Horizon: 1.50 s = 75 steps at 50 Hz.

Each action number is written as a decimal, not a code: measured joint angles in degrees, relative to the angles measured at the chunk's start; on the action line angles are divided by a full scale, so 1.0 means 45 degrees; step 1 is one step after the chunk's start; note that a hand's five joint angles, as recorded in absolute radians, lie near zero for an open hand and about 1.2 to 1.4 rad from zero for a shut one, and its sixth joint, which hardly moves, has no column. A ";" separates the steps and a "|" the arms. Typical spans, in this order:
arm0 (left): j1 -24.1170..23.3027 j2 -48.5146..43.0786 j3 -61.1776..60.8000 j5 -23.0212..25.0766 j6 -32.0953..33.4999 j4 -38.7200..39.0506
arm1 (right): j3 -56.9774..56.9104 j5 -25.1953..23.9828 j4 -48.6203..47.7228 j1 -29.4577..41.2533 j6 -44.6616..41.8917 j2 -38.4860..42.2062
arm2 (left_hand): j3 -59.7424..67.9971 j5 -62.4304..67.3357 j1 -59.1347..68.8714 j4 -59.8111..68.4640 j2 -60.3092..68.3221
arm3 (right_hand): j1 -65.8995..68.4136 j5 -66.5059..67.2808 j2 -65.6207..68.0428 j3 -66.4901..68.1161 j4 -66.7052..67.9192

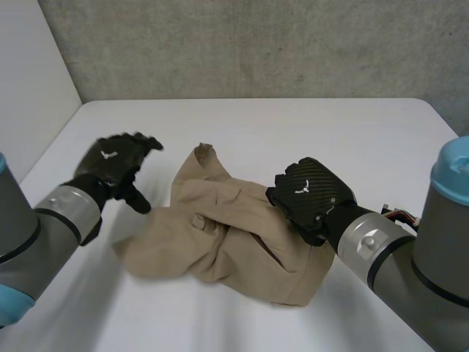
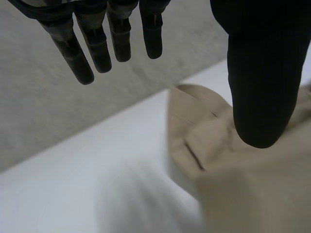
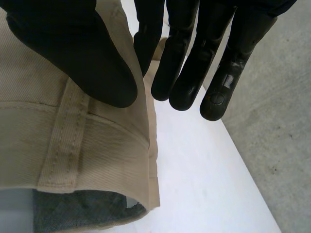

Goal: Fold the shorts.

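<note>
Lying bunched near the middle of the white worktop (image 1: 344, 132), the tan shorts (image 1: 220, 242) are far from flat. The cloth is heaped in soft ridges, one part peaks toward the far side, and a stitched edge at the robot's right is raised off the surface, its grey inner face showing in the right wrist view.

The risk as I judge it is that a fold made from this heap would trap the wrinkles and give a lumpy, skewed bundle rather than a clean halving. A pull by one hand alone could also drag the whole garment across the smooth worktop instead of spreading it, since nothing pins the other side. The hold on the edge looks shallow too, so the cloth may slip free on a quick lift.

The right hand (image 1: 311, 196) sits on the right part of the shorts. Its thumb (image 3: 82, 53) lies on the outer face of the stitched edge and its nearly straight fingers (image 3: 182, 68) stand behind it, narrow, with the cloth pinched between. The left hand (image 1: 113, 165) hovers beside the shorts' left side above bare worktop, its fingers (image 2: 97, 46) spread wide and straight, holding nothing.
</note>
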 measured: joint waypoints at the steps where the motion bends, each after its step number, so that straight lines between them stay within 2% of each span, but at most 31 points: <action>1: -0.0002 -0.0179 0.0055 0.0188 0.0108 -0.0158 | 0.0064 -0.0040 0.0005 0.0000 -0.0041 -0.0095 | 0.0000 0.0001 0.0000 0.0000 0.0000 | 0.0000 0.0000 0.0000 -0.0001 0.0000; 5: -0.0056 -0.0656 0.0142 0.0534 0.0662 -0.0852 | 0.0169 -0.0064 0.0042 -0.0004 -0.0101 -0.0256 | 0.0000 0.0000 0.0000 0.0000 0.0000 | 0.0000 0.0000 0.0001 0.0000 0.0001; 6: -0.0105 -0.0951 0.0135 0.0593 0.1266 -0.1446 | 0.0193 -0.0044 0.0100 -0.0006 -0.0119 -0.0279 | 0.0000 -0.0002 0.0000 0.0000 0.0000 | 0.0000 0.0000 0.0001 0.0000 0.0001; 8: -0.0105 -0.0951 0.0135 0.0593 0.1266 -0.1446 | 0.0193 -0.0044 0.0100 -0.0006 -0.0119 -0.0279 | 0.0000 -0.0002 0.0000 0.0000 0.0000 | 0.0000 0.0000 0.0001 0.0000 0.0001; 9: -0.0155 -0.1250 0.0084 0.0558 0.2081 -0.2097 | 0.0211 -0.0010 0.0159 -0.0005 -0.0141 -0.0260 | 0.0041 0.0066 0.0052 0.0054 0.0053 | 0.0000 0.0001 0.0000 0.0000 0.0001; 12: -0.0183 -0.1508 0.0038 0.0479 0.2680 -0.2404 | 0.0241 0.0014 0.0192 0.0002 -0.0196 -0.0231 | 0.0470 0.0610 0.0518 0.0553 0.0622 | 0.0000 0.0002 0.0000 0.0000 0.0001; 13: -0.0194 -0.1665 0.0038 0.0413 0.2900 -0.2444 | 0.0248 0.0020 0.0197 0.0006 -0.0221 -0.0224 | 0.1055 0.1225 0.1198 0.1154 0.1284 | 0.0000 0.0002 0.0000 0.0000 0.0001; 14: -0.0201 -0.1807 0.0053 0.0335 0.3054 -0.2411 | 0.0261 0.0026 0.0197 0.0013 -0.0280 -0.0212 | 0.3544 0.3724 0.4030 0.3683 0.3631 | 0.0000 0.0002 0.0000 0.0000 0.0001; 17: -0.0221 -0.2062 0.0115 0.0105 0.3241 -0.2139 | 0.0261 0.0039 0.0182 0.0012 -0.0397 -0.0193 | 0.8033 0.8046 0.8389 0.8193 0.8386 | 0.0000 0.0002 0.0000 -0.0001 0.0001; 19: -0.0246 -0.2164 0.0164 -0.0072 0.3282 -0.1839 | 0.0249 0.0053 0.0173 0.0009 -0.0458 -0.0182 | 0.8887 0.8899 0.8989 0.9059 0.9013 | 0.0000 0.0002 0.0000 0.0000 0.0001; 20: -0.0280 -0.2204 0.0204 -0.0237 0.3286 -0.1527 | 0.0221 0.0087 0.0165 0.0003 -0.0520 -0.0170 | 1.0893 1.0585 1.0319 1.1123 1.1051 | 0.0000 0.0001 0.0001 0.0000 0.0002; 24: -0.0394 -0.1982 0.0248 -0.0512 0.3253 -0.0935 | 0.0097 0.0304 0.0158 -0.0061 -0.0581 -0.0164 | 1.1065 1.0588 1.0319 1.1283 1.1192 | 0.0000 0.0001 0.0000 -0.0001 0.0002; 30: -0.0587 -0.0211 0.0186 -0.0703 0.3104 -0.0457 | -0.0422 0.1049 0.0163 -0.0222 -0.0373 -0.0228 | 1.1130 1.0585 1.0319 1.1283 1.1241 | 0.0000 0.0001 0.0000 0.0000 0.0002; 34: -0.0690 0.2544 0.0114 -0.0721 0.2563 -0.0515 | -0.1422 0.2067 0.0237 -0.0263 0.0340 -0.0773 | 1.1147 1.0585 1.0319 1.1289 1.1277 | 0.0000 0.0003 0.0001 0.0000 0.0003; 35: -0.0690 0.2544 0.0114 -0.0721 0.2563 -0.0515 | -0.1422 0.2067 0.0237 -0.0263 0.0340 -0.0773 | 1.1147 1.0585 1.0319 1.1289 1.1277 | 0.0000 0.0003 0.0001 0.0000 0.0003; 38: -0.0731 0.4946 0.0148 -0.0693 0.1799 -0.0724 | -0.2300 0.2564 0.0583 -0.0252 0.0794 -0.1754 | 1.1152 1.0586 1.0319 1.1336 1.1301 | 0.0000 0.0001 0.0001 -0.0001 0.0003; 39: -0.0731 0.4946 0.0148 -0.0693 0.1799 -0.0724 | -0.2300 0.2564 0.0583 -0.0252 0.0794 -0.1754 | 1.1152 1.0586 1.0319 1.1336 1.1301 | 0.0000 0.0001 0.0001 -0.0001 0.0003; 45: -0.0753 0.7906 0.0566 -0.0645 0.0578 -0.1450 | -0.3868 0.2704 0.1968 -0.0302 0.1048 -0.3457 | 1.1186 1.0584 1.0319 1.1337 1.1319 | 0.0000 0.0001 0.0000 -0.0001 0.0004; 50: -0.0770 0.8798 0.1032 -0.0610 -0.0327 -0.2694 | -0.4849 0.2635 0.3281 -0.0348 0.1005 -0.4123 | 1.1186 1.0570 1.0319 1.1338 1.1325 | 0.0000 0.0002 0.0000 0.0000 0.0064; 55: -0.0785 0.8749 0.1093 -0.0568 -0.1099 -0.3819 | -0.5201 0.2497 0.4364 -0.0362 0.0931 -0.4018 | 1.1186 1.0584 1.0319 1.1339 1.1332 | 0.0000 0.0004 0.0001 -0.0001 0.0064; 59: -0.0807 0.7942 0.0583 -0.0530 -0.1706 -0.4818 | -0.5098 0.2193 0.5396 -0.0375 0.0767 -0.2991 | 1.1186 1.0585 1.0319 1.1339 1.1336 | 0.0000 0.0002 0.0000 0.0000 0.0064; 64: -0.0835 0.6783 -0.0205 -0.0516 -0.1845 -0.5041 | -0.4709 0.1920 0.5632 -0.0393 0.0536 -0.1597 | 1.1186 1.0586 1.0319 1.1340 1.1337 | 0.0000 0.0002 0.0001 0.0000 0.0064; 69: -0.0854 0.5016 -0.0586 -0.0546 -0.1815 -0.3983 | -0.4656 0.1740 0.4625 -0.0395 0.0189 0.0302 | 1.1188 1.0585 1.0319 1.1340 1.1340 | 0.0000 0.0001 0.0000 0.0000 0.0064; 75: -0.0898 0.2250 0.0656 -0.0786 -0.1732 -0.0769 | -0.5970 0.1777 0.1451 -0.0365 -0.0160 0.2674 | 1.1207 1.0586 1.0319 1.1343 1.1349 | 0.0000 0.0002 0.0000 0.0000 0.0064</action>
